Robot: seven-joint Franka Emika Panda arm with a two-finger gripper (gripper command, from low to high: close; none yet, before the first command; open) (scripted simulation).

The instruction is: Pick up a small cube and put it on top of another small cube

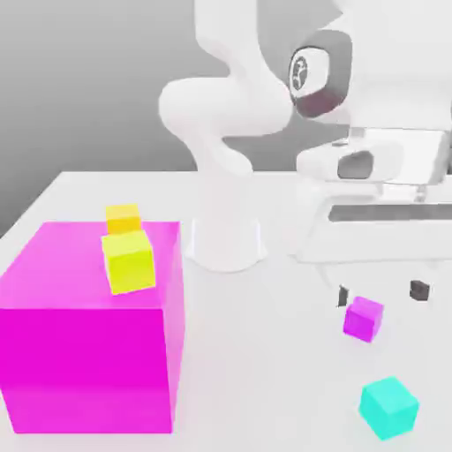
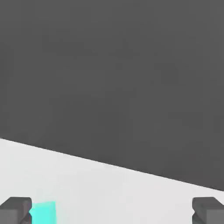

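Observation:
The small teal cube rests on the white table near the front, on the exterior view's right. Behind it lies a small purple cube. My gripper hangs open high above the table, nearer the front than the purple cube, its two dark fingertips spread wide with nothing between them. In the hand view the gripper is also open, and a piece of the teal cube shows beside one fingertip, apart from it.
A big magenta block fills the exterior view's left, with a yellow cube and an orange cube on its top. The arm's white base stands at the middle back. The table edge crosses the hand view.

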